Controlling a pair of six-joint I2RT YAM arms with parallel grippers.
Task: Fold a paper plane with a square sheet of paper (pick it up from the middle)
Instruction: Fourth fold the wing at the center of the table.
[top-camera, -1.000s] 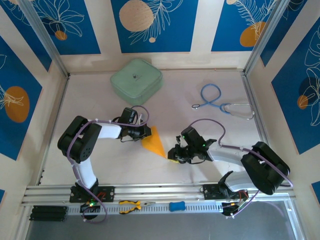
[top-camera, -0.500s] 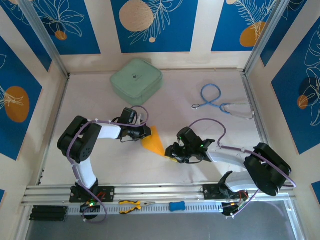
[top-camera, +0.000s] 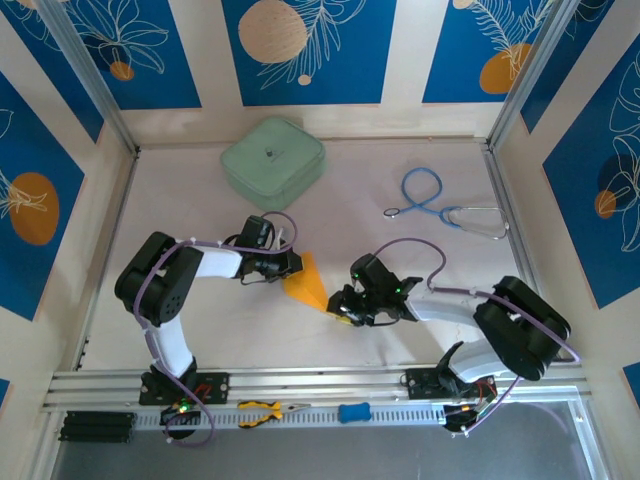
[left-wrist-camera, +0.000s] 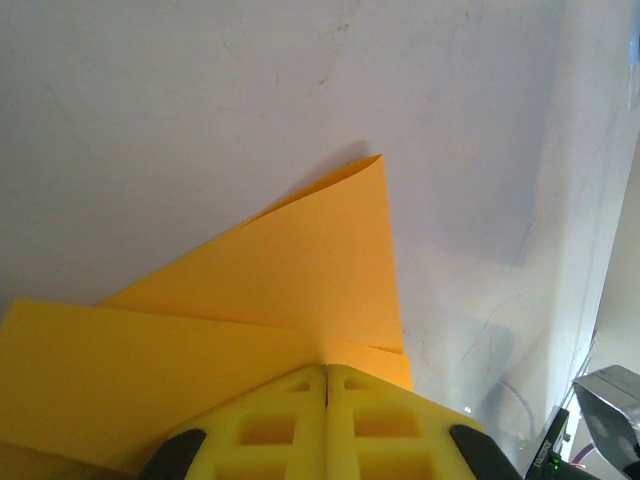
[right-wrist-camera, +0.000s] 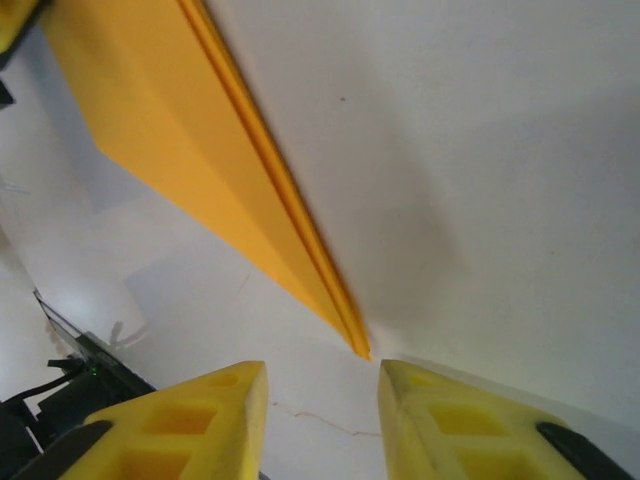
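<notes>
The orange-yellow paper lies folded into a narrow pointed shape on the table between the two arms. My left gripper is shut on its wide end; in the left wrist view the yellow fingers press together over the paper, whose top flap rises to a point. My right gripper stands open at the sharp tip. In the right wrist view the paper's pointed end ends just short of the gap between the yellow fingertips, apart from both.
A mint-green rounded case sits at the back left. A blue stethoscope lies at the back right. Yellow-handled pliers and a blue piece rest on the front rail.
My right gripper has slid left along the table toward the paper's pointed tip. The left gripper and the paper have stayed put.
</notes>
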